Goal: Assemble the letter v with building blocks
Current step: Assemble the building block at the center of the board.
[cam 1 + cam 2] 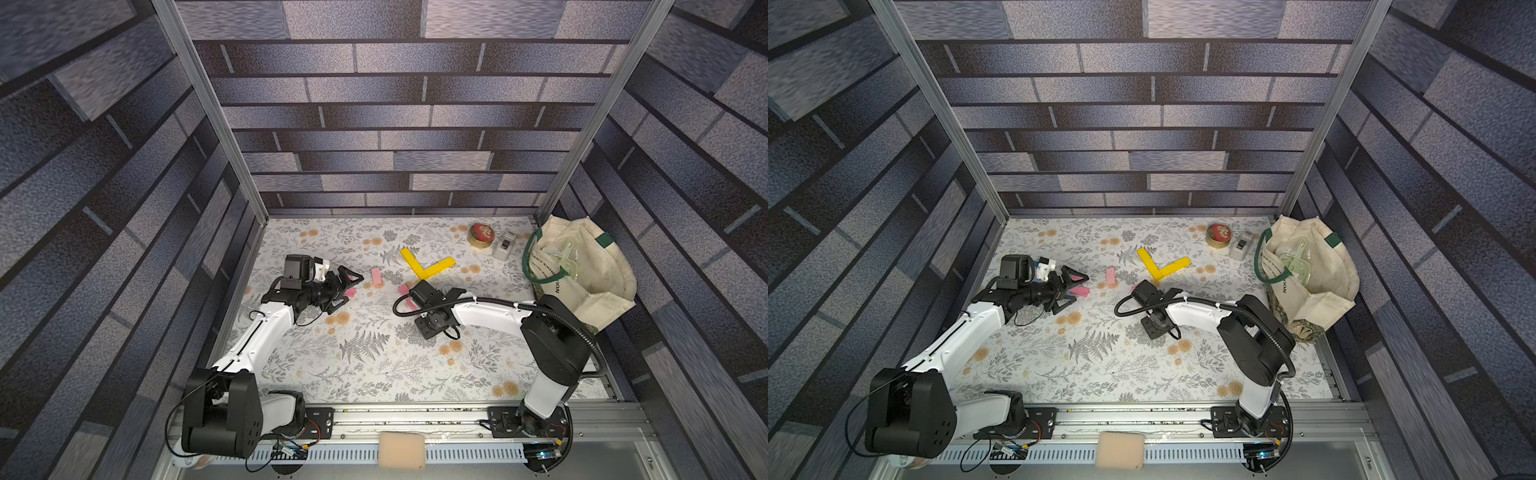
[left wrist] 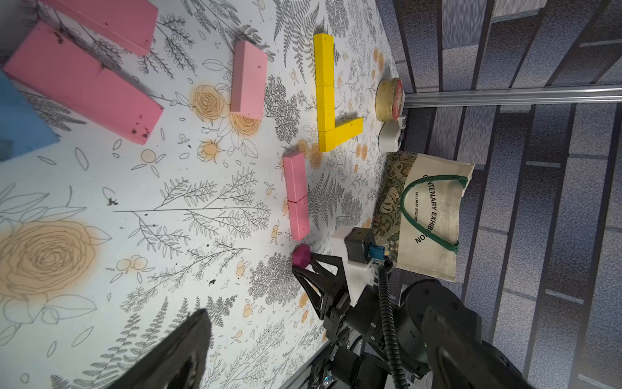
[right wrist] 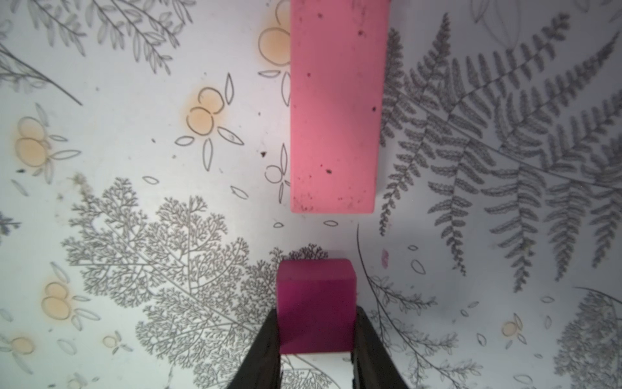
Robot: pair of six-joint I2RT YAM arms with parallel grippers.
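Where the floral desk (image 1: 374,365) meets its far right corner, a cream tote bag (image 1: 590,266) with green handles slumps against the wall. Over the left part of the desk, the left claw (image 1: 351,291) stands spread wide and grips nothing; 2 pink bricks (image 2: 84,87) lie just ahead of it, with a light blue brick (image 2: 20,121) beside them at the edge of the left wrist view. Near the middle, the right claw (image 3: 316,315) is clamped on the magenta cube (image 3: 316,296), 1 finger on each side. Beyond it the yellow bricks (image 1: 417,262) lie flat, in 2 limbs of about equal length, meeting at a corner that points toward the robot. Another 2 pink bricks (image 2: 296,198) lie end to end in a row between that corner and the right claw, and a lone pink brick (image 1: 377,276) lies between the 2 claws. By the bag stand a round red-and-gold tin (image 1: 481,235) and a small white-grey box (image 1: 504,246), touching or nearly so. The cube sits in line with the pink row, just short of its near end, with a gap showing; whether it touches the desk I cannot tell.
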